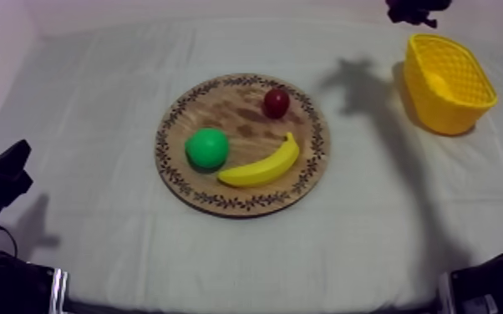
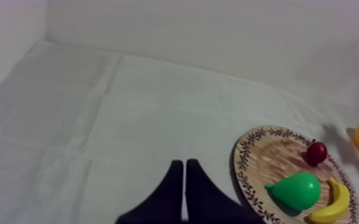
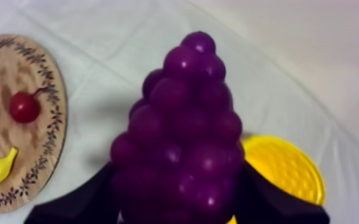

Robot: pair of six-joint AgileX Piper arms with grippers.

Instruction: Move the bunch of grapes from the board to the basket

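At the table's far right corner | my right gripper [image 1: 418, 10] clenches the bunch of grapes [image 3: 179, 137] | yellow basket [image 3: 284, 170] just beside, below | left gripper [image 2: 184, 164] closed, empty

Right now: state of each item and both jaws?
wooden board: flat, bears three fruits
pear: on board
banana: on board
small red fruit: on board
bunch of grapes: off board, gripped by right jaws
yellow basket: standing, grapes not in
right jaws: shut on grapes, by basket
left jaws: shut on nothing, beside board
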